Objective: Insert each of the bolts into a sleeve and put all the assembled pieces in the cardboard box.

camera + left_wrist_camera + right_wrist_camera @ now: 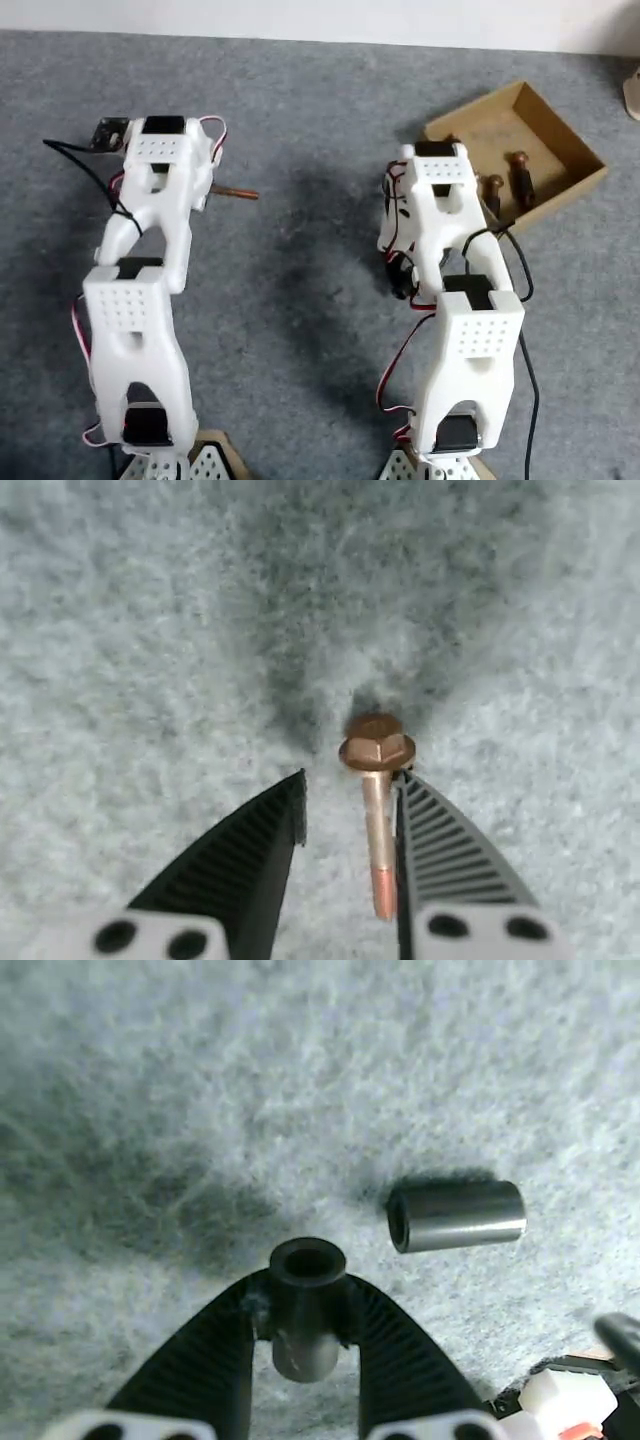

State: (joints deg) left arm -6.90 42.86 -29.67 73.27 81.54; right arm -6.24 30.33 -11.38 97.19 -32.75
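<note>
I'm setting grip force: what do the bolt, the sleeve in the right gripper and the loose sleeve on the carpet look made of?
The bolt looks like metal with shiny copper-coloured plating. The held sleeve is dark and matte: metal or plastic, unclear. The loose sleeve seems steel, dark grey with a bright streak along its side.

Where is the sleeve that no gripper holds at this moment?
In the right wrist view the loose sleeve lies on its side on the grey carpet, near the right gripper but apart from it; that gripper holds a second sleeve.
</note>
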